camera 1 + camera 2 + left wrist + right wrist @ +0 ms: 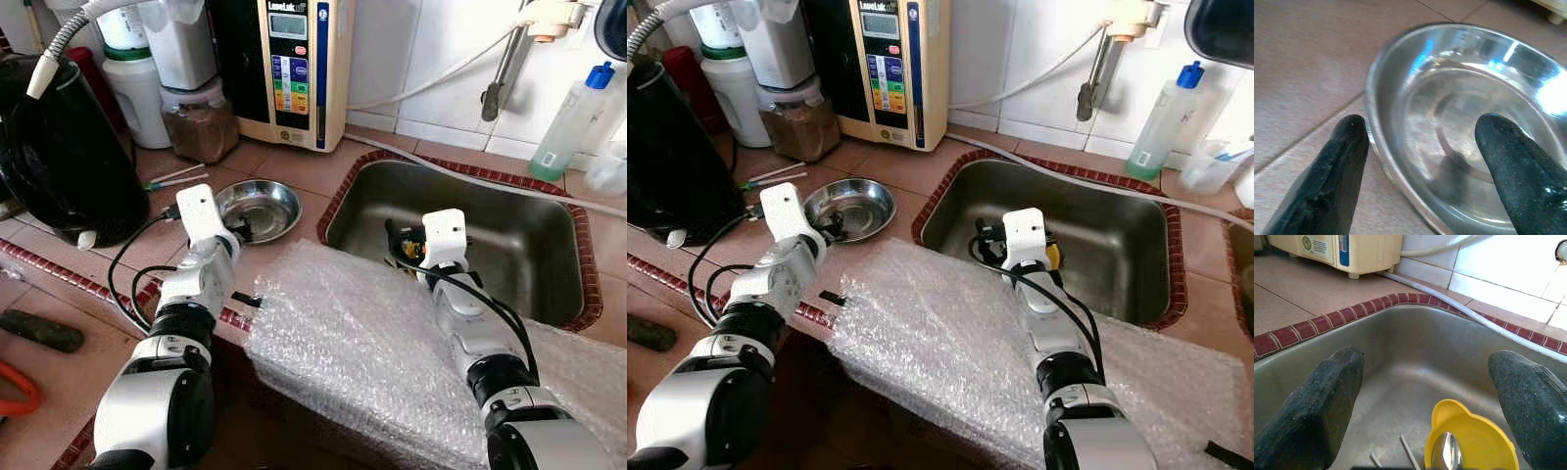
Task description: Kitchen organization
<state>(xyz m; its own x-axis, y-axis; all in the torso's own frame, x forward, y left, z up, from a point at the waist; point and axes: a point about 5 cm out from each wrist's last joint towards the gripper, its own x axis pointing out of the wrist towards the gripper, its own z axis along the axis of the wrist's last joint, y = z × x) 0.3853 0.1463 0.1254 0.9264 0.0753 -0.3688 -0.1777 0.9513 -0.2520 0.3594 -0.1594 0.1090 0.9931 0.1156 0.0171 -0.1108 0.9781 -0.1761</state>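
A shallow steel dish [263, 206] rests on the brown tiled counter left of the sink [519, 245]. My left gripper [239, 231] is down at the dish's near rim, open. In the left wrist view one finger [1327, 186] stands outside the rim and the other [1518, 171] is inside the dish [1464, 122]. My right gripper [404, 247] hangs open over the sink's left end. Under it, in the right wrist view, a yellow plastic piece [1476, 438] lies on the sink floor with a metal spoon [1447, 453] on it.
A sheet of bubble wrap [353, 343] covers the counter's front edge between my arms. A black kettle [59, 157] stands at the left, with jars [201, 122] and a cream water machine [289, 69] behind the dish. A soap bottle [573, 122] stands behind the sink.
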